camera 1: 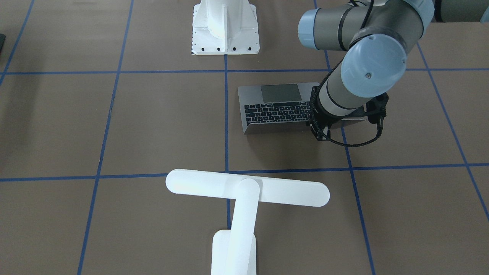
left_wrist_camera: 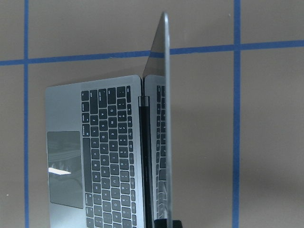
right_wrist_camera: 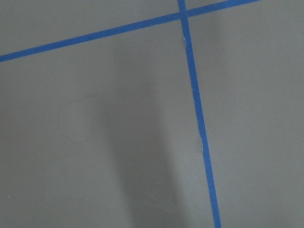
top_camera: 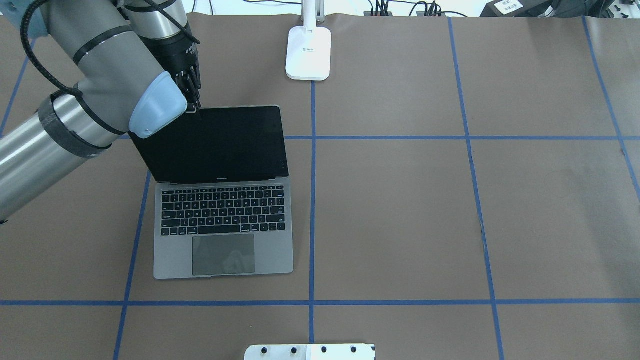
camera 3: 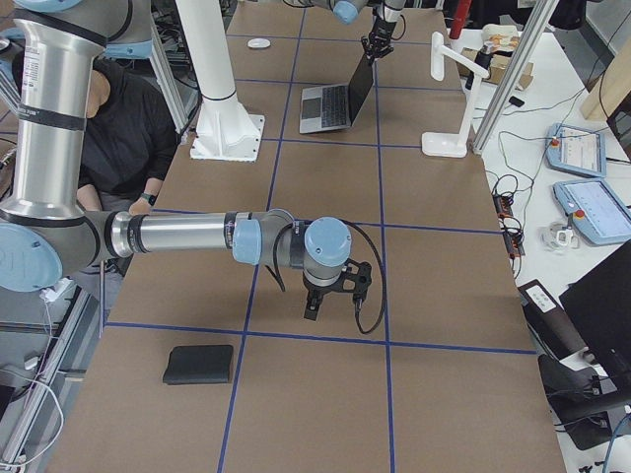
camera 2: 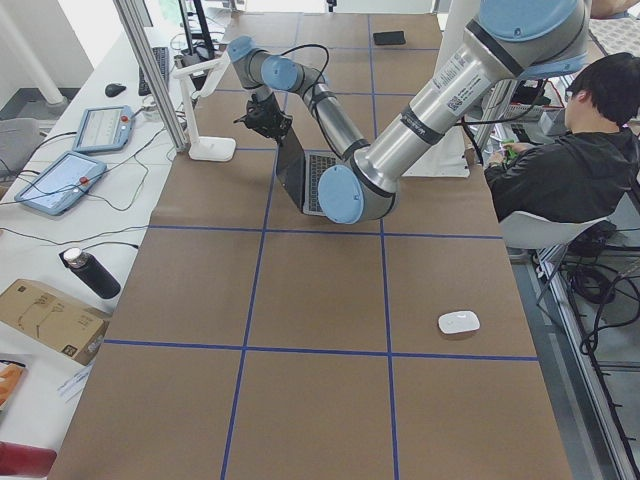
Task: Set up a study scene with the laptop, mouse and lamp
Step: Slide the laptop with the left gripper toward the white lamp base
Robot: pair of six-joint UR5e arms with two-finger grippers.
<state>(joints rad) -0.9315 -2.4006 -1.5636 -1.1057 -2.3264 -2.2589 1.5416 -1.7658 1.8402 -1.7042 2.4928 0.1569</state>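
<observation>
Far off at the left end, the mouse [camera 2: 459,322] sits alone on the table [top_camera: 450,200]. My left gripper [top_camera: 193,104] pinches the top edge of the laptop [top_camera: 222,220] screen, which stands open. The lamp [camera 1: 247,188] stands near, to its right. My right gripper [camera 3: 314,307] hangs over the table, well apart; its jaws stand wide open.

Bright even light, soft shadows, blown-out white lamp [camera 1: 198,185], sharp focus
</observation>
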